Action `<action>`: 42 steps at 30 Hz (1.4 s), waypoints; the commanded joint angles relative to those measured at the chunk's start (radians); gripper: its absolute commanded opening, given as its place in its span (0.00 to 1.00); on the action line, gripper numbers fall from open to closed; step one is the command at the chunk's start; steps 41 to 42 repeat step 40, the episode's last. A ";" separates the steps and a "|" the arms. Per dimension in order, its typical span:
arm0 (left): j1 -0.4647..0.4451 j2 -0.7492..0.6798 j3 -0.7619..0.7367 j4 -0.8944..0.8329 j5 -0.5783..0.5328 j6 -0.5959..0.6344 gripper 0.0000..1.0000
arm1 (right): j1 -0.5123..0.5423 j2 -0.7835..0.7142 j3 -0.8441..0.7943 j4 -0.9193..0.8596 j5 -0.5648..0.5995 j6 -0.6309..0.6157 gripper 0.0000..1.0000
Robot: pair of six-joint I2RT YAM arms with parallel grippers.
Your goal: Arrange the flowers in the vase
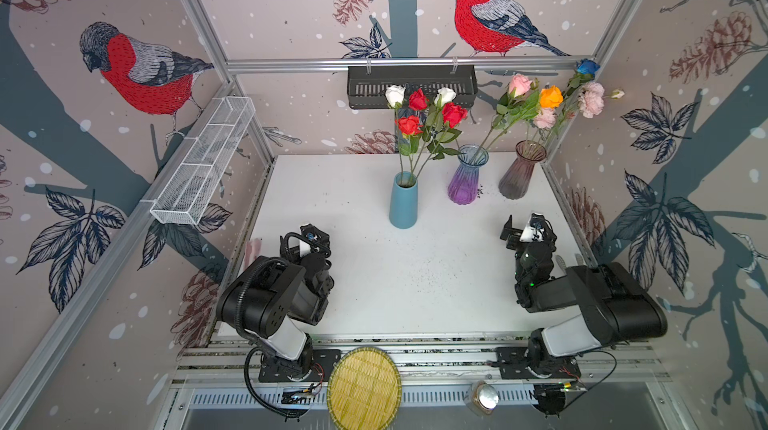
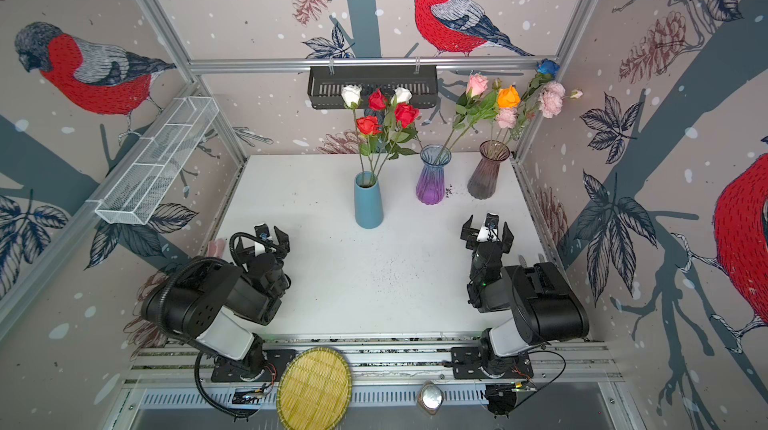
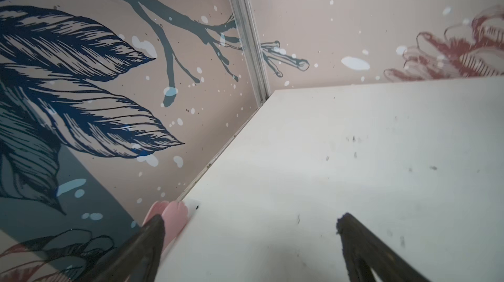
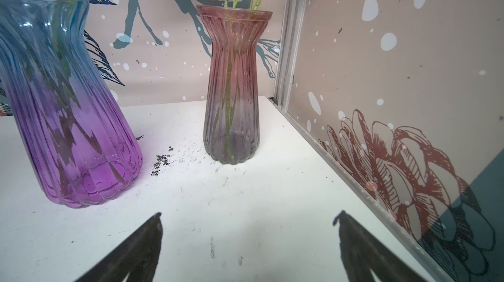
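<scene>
Both top views show the flowers already standing in three vases toward the back of the white tabletop [image 1: 415,282]: red and white roses [image 1: 424,109] in the slim matte-blue ceramic vase [image 1: 403,201], a pink rose [image 1: 519,84] leaning out of the ribbed blue-to-purple glass vase [image 1: 467,176], and orange, blue and frilly pink blooms [image 1: 575,95] in the ribbed smoky pink glass vase [image 1: 523,170] by the right wall. No stem lies loose on the table, so the arranging looks finished — or nearly so.

Left gripper [image 2: 270,236] and right gripper [image 2: 487,230] sit folded back near their bases, well apart from the vases, jaws spread wide and holding nothing — a resting pose, I judge. Only a small pink object [image 3: 174,218] at the table's left edge, beside the left gripper's finger, is unexplained; what it is cannot be told.
</scene>
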 commanded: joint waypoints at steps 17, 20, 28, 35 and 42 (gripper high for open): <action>0.135 0.010 0.097 -0.174 0.349 -0.167 0.99 | -0.072 0.002 0.063 -0.142 -0.209 0.036 0.99; 0.135 0.010 0.097 -0.173 0.349 -0.167 0.99 | -0.101 0.000 0.072 -0.164 -0.260 0.054 0.99; 0.135 0.011 0.096 -0.171 0.349 -0.166 0.99 | -0.072 -0.008 0.057 -0.143 -0.205 0.040 0.99; 0.129 0.011 0.089 -0.161 0.386 -0.146 0.99 | -0.087 0.000 0.066 -0.148 -0.236 0.049 0.99; 0.128 0.012 0.090 -0.161 0.386 -0.146 0.99 | -0.063 -0.006 0.050 -0.126 -0.183 0.036 1.00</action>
